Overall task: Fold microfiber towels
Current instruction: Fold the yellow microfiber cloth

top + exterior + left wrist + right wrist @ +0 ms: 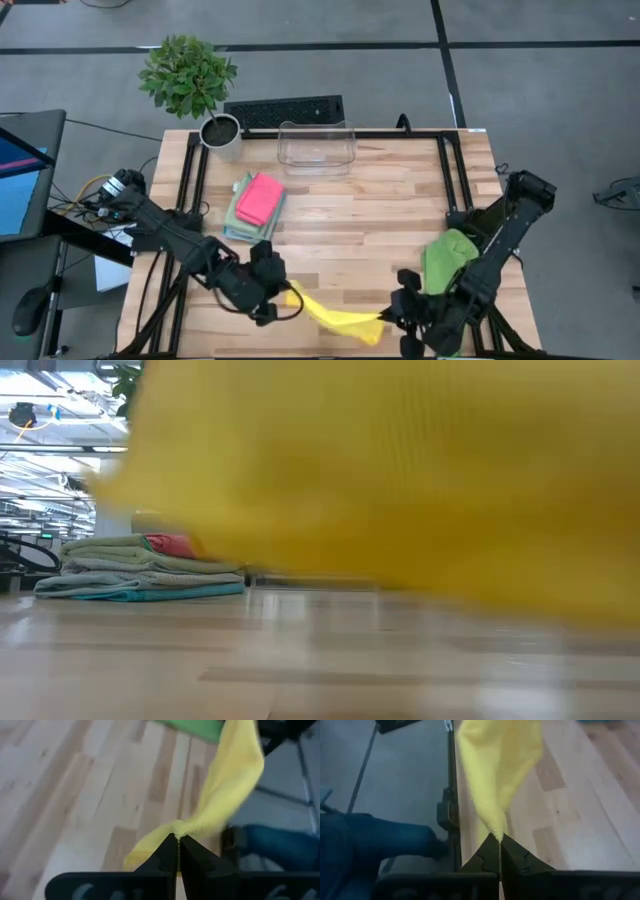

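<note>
1. Left gripper (272, 296) and right gripper (403, 312), each clamped on a corner, stretch the yellow towel (335, 314) at the table's (370, 205) six o'clock edge, spreading it for folding.
2. Folded towels (255, 205) wait stacked at ten o'clock; a green towel (447, 258) lies at four.

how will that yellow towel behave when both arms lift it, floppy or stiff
Probably floppy: the yellow microfiber towel sags between the left end effector and right end effector. Likely light, since pinched corners carry it. It bunches at the grip, so it seems soft.
</note>
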